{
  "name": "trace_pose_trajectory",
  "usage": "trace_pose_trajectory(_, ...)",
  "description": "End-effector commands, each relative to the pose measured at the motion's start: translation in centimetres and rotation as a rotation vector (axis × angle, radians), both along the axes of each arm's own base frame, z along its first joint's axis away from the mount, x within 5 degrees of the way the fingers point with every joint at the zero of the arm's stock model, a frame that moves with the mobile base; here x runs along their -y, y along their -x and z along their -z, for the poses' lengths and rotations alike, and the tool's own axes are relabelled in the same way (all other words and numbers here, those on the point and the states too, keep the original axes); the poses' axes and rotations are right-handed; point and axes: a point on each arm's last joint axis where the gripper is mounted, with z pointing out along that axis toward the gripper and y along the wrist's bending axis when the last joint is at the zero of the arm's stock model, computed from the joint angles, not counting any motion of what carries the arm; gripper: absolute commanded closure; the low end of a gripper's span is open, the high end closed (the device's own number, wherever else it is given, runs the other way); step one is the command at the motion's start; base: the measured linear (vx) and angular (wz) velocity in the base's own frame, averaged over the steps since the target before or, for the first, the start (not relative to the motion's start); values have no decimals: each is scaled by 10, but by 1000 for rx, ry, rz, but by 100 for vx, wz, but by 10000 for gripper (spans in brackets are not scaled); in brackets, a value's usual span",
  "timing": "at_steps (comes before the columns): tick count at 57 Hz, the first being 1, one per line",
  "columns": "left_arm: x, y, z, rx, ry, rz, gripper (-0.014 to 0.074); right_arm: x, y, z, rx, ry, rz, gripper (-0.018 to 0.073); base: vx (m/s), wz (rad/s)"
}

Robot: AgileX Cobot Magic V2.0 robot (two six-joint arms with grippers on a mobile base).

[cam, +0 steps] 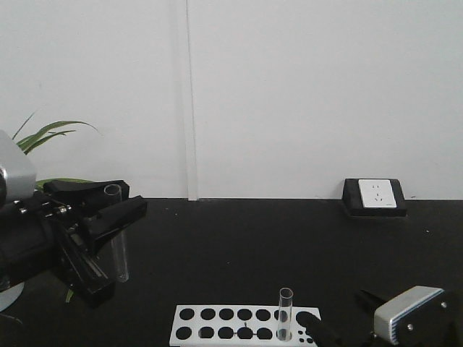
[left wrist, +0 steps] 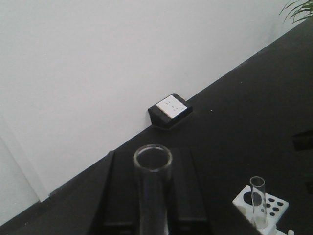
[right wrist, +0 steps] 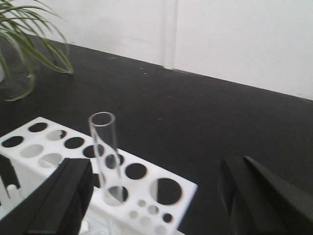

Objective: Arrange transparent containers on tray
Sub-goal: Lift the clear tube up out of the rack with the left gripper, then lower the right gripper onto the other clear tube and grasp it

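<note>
One transparent container (cam: 119, 238), a slim clear test tube, hangs upright above the black table. My left gripper (cam: 116, 217) is shut on it just below its rim. In the left wrist view the tube's open rim (left wrist: 152, 157) rises between the black fingers (left wrist: 188, 191). A second test tube (cam: 286, 314) stands in a hole near the right end of the white rack (cam: 217, 323). My right gripper (right wrist: 161, 200) is open around that end of the rack, with the tube (right wrist: 108, 156) close to its left finger (right wrist: 61, 200). The tray is the white rack.
A black box with a white wall socket (cam: 375, 196) sits against the wall at the back right. A green plant (cam: 43, 137) stands at the far left. The rack's other holes (right wrist: 73, 143) hold no tubes.
</note>
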Motion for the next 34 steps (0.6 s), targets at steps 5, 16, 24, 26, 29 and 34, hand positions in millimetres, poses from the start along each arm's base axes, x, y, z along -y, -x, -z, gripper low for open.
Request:
trace_pose_trajectory(5,-2,6,-18,8,69,-15,596,-13,-12,-6,145,-95,-86,-18,0,0)
trace_pose_trajectory(16,-2,6,-18,-6,86,-15,596,-23,-26,4,133,-104,-146,-18,0,0)
trace_pose_trajectory(24,-2,6,-18,-6,87,-15,596,-32,-45,2,133,-119,-172,-18,0,0)
trace_pose_trajectory(26,-2,6,-18,-6,87,-15,596,-35,-49,3,133,-115,-182,-18,0,0)
trace_pose_trajectory(29,-2,6,-18,-6,87,-15,596,-38,-54,6,127,-111,-195,-18,0,0)
trace_pose_trajectory(34,-2,6,-18,-6,87,-15,596,-45,-61,8,117,-123,-214,-18,0,0)
